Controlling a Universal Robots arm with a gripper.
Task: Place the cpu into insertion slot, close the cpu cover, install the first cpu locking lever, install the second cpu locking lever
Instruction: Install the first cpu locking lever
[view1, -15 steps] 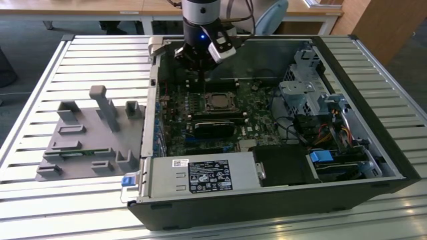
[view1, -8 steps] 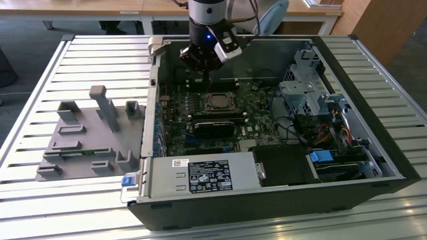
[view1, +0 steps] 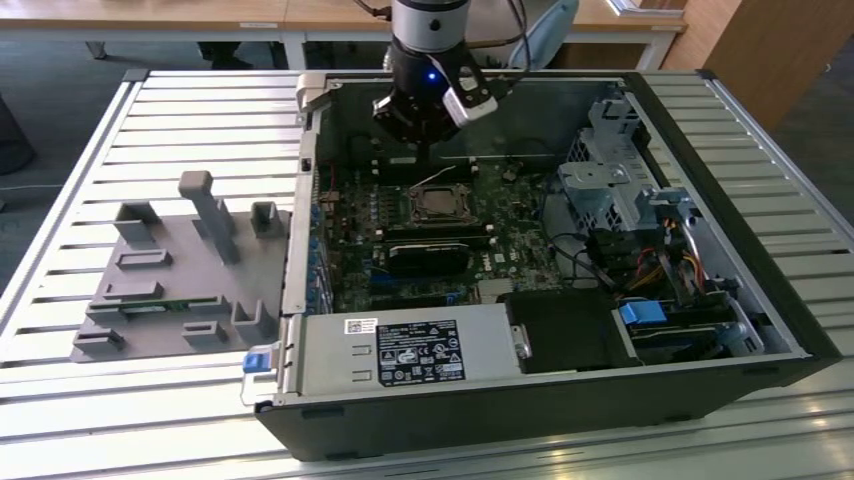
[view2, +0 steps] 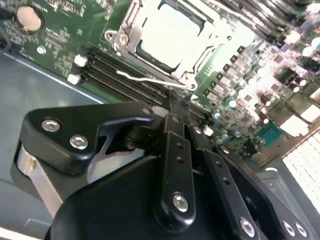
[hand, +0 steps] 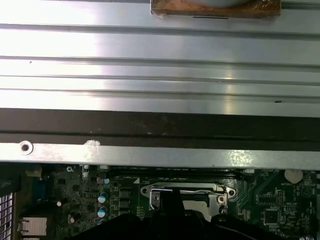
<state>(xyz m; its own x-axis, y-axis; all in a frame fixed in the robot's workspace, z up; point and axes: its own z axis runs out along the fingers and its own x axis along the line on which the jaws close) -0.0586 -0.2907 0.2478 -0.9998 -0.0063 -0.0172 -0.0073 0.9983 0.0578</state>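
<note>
Open case on table (view1: 160, 110) | cpu (view2: 172, 32) seated in insertion slot (view2: 186, 76), mid-board | cpu cover (view2: 131, 22) down, framing the chip | wire lever (view2: 145, 79) unlatched, toward case's far wall | claw (view2: 172, 100) tip just beside lever, apparently to work it; opening: shut.

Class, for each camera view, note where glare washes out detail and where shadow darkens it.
Second wrist view: strong light washes the cpu face and the motherboard beside it nearly white. First wrist view: bright glare bands lie across the table slats, and the case edge reads as a dark band. Exterior view: even lighting, dimmer inside the case.
</note>
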